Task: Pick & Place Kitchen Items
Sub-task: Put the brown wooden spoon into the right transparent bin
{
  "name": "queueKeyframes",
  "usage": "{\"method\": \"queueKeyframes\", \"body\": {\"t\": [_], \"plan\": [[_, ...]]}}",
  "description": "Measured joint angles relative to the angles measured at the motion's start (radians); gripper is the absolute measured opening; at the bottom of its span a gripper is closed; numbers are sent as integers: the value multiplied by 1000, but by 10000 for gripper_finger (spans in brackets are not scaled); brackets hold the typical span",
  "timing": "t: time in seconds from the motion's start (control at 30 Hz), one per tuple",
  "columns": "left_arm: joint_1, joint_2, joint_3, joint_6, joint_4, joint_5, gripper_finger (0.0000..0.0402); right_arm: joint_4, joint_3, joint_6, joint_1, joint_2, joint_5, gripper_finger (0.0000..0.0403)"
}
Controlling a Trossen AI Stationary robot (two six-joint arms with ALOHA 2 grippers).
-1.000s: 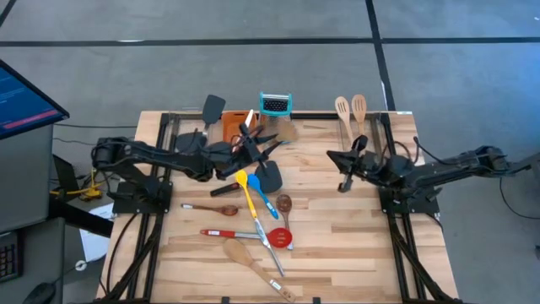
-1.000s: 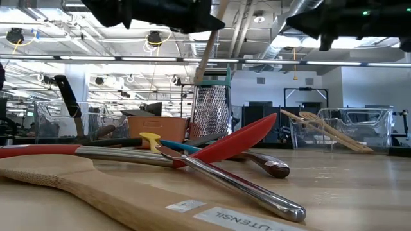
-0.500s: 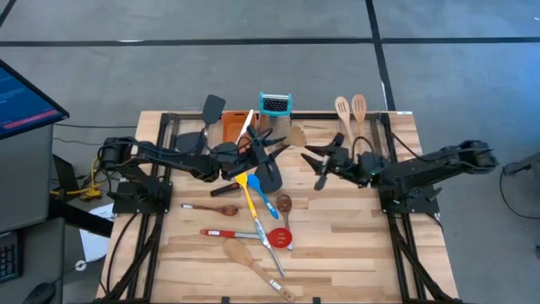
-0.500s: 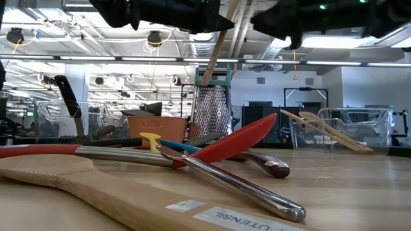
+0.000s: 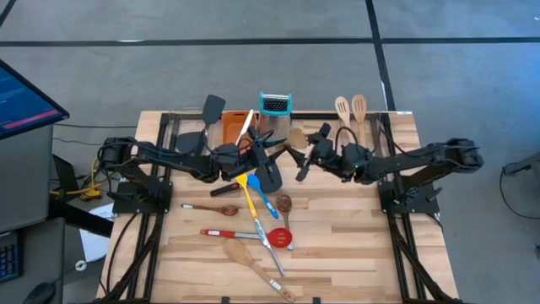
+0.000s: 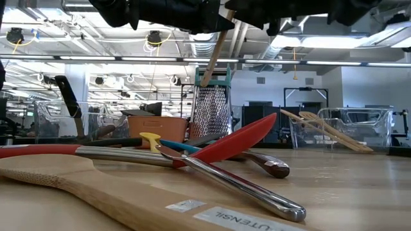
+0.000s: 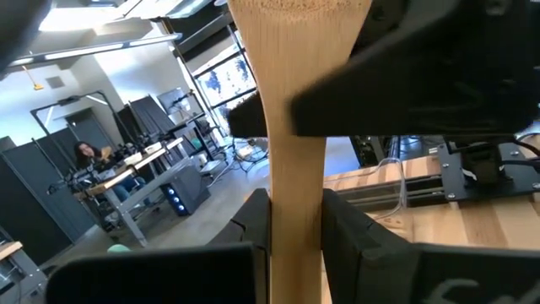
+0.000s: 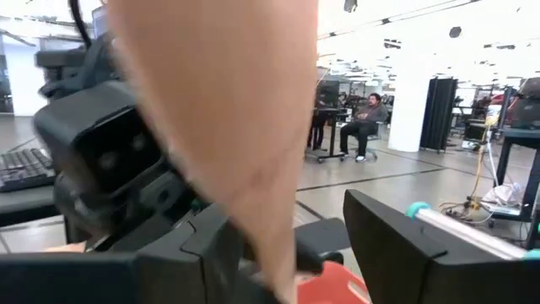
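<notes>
Pale wooden tabletop, white label reading partly "UTENSIL" on nearest wooden spatula, left gripper pinching light wooden spoon aloft, right gripper spread around its bowl.

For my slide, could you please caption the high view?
Left claw holds a wooden utensil aloft while the open right claw closes in.

Open-plan robotics lab, exposed ceiling ducts, workbenches

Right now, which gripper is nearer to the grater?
The left gripper is slightly nearer, holding a wooden spoon in front of the grater. The right gripper is close too, a little further to the right.
</notes>
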Motion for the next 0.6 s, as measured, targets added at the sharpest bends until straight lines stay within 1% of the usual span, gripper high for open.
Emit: {"method": "queueKeyframes", "body": {"t": [0.07,0.13,0.4,0.43,0.6], "plan": [[0,0,0,-2,2,-1,36,1,10,0,-6,6,0,183],[0,-1,0,-1,-1,-2,37,-2,14,0,-6,13,-1,161],[6,-1,-1,0,3,-12,40,-1,13,0,-5,13,3,22],[6,-1,-1,-1,2,-10,41,-3,13,-3,-5,13,5,16],[5,-1,-1,-1,2,-8,40,0,13,-8,-4,13,4,21]]}}
